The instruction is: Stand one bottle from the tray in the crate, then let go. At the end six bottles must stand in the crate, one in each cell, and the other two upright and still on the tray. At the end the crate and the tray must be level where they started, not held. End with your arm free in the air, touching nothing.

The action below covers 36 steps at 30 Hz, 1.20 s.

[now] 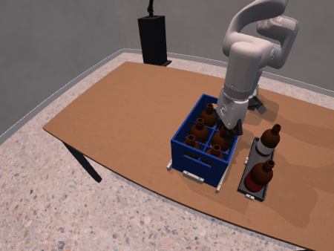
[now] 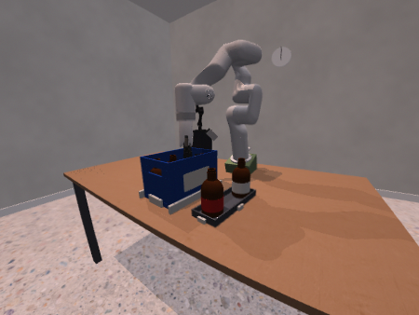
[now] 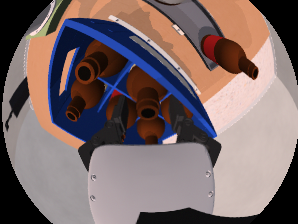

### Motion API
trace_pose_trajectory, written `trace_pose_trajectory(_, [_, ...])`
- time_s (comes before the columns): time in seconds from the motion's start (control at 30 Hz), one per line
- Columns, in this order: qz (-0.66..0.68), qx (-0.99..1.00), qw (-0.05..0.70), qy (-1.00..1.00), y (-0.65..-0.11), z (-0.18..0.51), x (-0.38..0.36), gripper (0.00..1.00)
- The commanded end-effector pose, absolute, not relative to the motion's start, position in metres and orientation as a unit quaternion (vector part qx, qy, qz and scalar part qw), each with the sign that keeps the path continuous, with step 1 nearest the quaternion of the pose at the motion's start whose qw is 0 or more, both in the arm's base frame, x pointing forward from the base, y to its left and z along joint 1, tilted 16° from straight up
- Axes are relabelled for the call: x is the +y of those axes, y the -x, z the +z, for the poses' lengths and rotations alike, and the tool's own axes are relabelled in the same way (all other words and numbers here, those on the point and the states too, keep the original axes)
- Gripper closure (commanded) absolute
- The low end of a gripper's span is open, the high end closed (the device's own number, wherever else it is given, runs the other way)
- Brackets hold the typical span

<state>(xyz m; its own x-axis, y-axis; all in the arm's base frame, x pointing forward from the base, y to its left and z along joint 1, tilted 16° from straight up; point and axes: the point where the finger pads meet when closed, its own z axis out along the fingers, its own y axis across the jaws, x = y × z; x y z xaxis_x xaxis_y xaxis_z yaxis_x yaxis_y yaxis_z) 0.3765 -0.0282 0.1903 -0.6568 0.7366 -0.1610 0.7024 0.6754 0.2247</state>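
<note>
The blue crate (image 1: 197, 168) (image 2: 172, 179) (image 3: 87, 26) stands on the table and holds several brown bottles upright in its cells. My gripper (image 1: 228, 132) (image 3: 148, 102) is low over the crate's right side. It is open, with a finger on each side of the neck of one brown bottle (image 1: 221, 140) (image 3: 148, 104) that stands in a cell. The fingers stand apart from the neck. The dark tray (image 1: 256, 196) (image 2: 233, 207) (image 3: 186, 12) to the right of the crate holds a white-label bottle (image 1: 268, 142) (image 2: 240, 182) and a red-label bottle (image 1: 260, 174) (image 2: 211, 198) (image 3: 226, 52), both upright. My arm hides the crate's back right cell.
The arm's green base (image 2: 242, 164) sits on the table behind the crate. A black stand (image 1: 153, 38) is on the floor beyond the table's far edge. The tray lies close to the table's front edge.
</note>
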Motion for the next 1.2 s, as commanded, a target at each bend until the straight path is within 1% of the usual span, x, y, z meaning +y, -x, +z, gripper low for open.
trace_pose_trajectory(0.0, [0.072, 0.907, 0.122, -0.396, -0.377, 0.192, -0.028, 0.35])
trace_pose_trajectory(0.8, [0.072, 0.907, 0.122, -0.396, -0.374, 0.203, -0.029, 0.35])
trace_pose_trajectory(1.17, [0.072, 0.907, 0.122, -0.396, -0.368, 0.226, -0.030, 0.35])
